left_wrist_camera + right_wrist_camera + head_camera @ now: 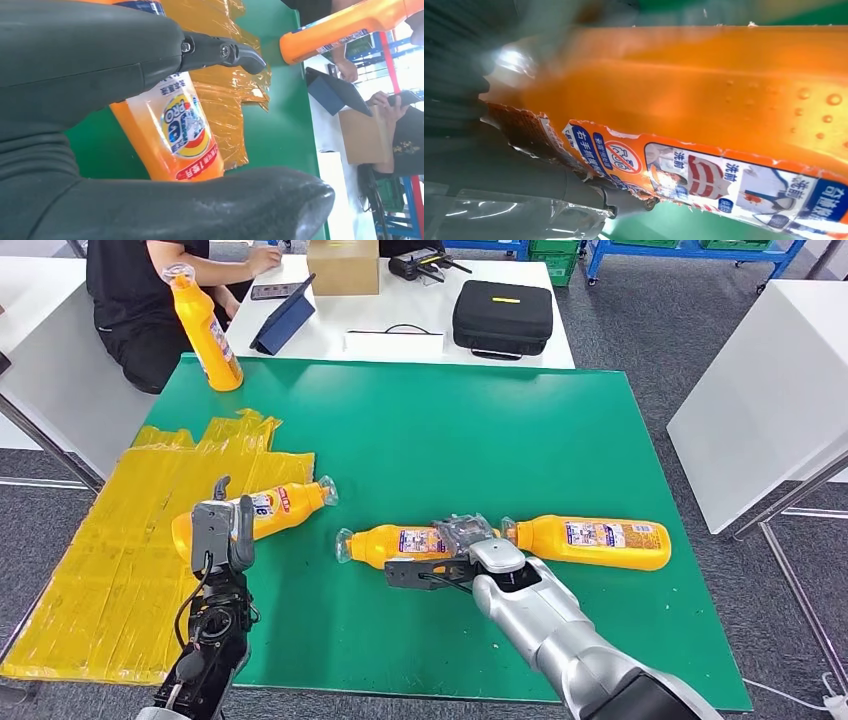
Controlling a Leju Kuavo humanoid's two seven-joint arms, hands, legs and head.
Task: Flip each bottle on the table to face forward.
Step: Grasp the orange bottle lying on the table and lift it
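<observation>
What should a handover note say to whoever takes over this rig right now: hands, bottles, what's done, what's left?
Left hand is above the left lying bottle, fingers open; no grip.
Right hand holds the middle lying bottle.
A third bottle lies to the right on the green table.
A fourth bottle stands at the far left corner.
Done: unclear. Left: the three lying bottles.

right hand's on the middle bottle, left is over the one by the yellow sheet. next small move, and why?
Probably roll the middle bottle with the right hand. That hand already wraps its wide end, and the bottle lies flat on the green table showing small-print label. The left hand hovers above the left bottle with fingers apart, so it looks less ready. The right bottle is untouched.
</observation>
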